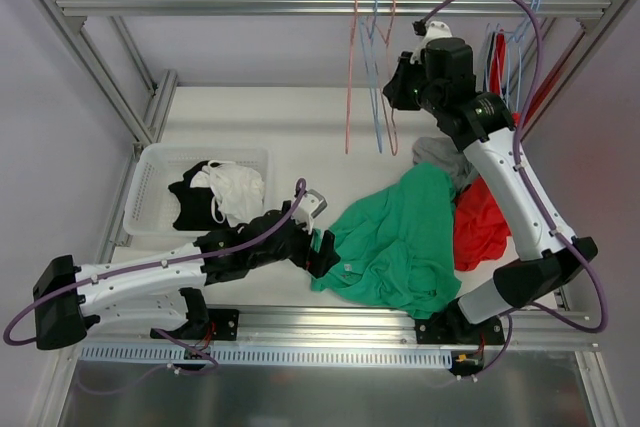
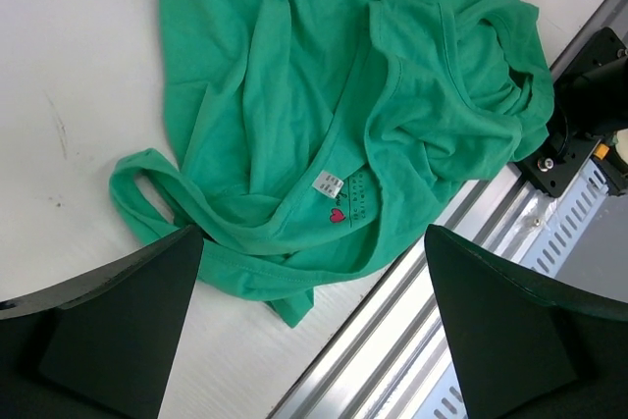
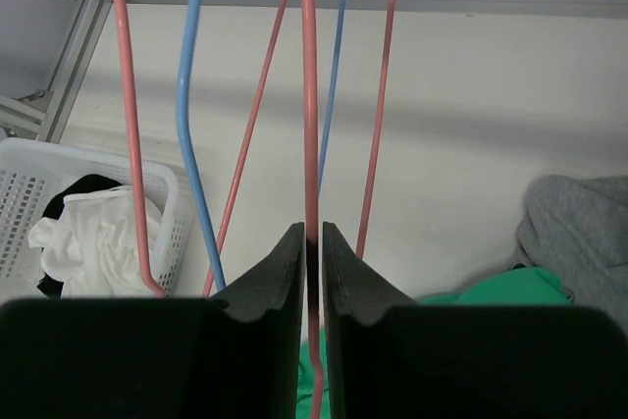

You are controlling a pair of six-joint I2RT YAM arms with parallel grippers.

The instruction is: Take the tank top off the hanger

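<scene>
The green tank top point(image 1: 400, 237) lies crumpled on the table, off any hanger; it fills the left wrist view point(image 2: 343, 95) and shows low in the right wrist view point(image 3: 510, 287). My left gripper point(image 1: 322, 247) is open and empty, its jaws wide apart just over the top's strap and hem point(image 2: 314, 233). My right gripper point(image 1: 400, 82) is raised at the back, shut point(image 3: 312, 233) on the wire of a pink hanger point(image 3: 310, 95) that hangs bare from the top rail point(image 1: 250, 4).
More pink and blue hangers point(image 1: 372, 67) hang beside the held one, and several others at the right point(image 1: 505, 57). A white basket point(image 1: 150, 162) holds black and white clothes. Red point(image 1: 480, 222) and grey point(image 1: 440, 152) garments lie right of the tank top. The front metal rail point(image 2: 442, 272) is close.
</scene>
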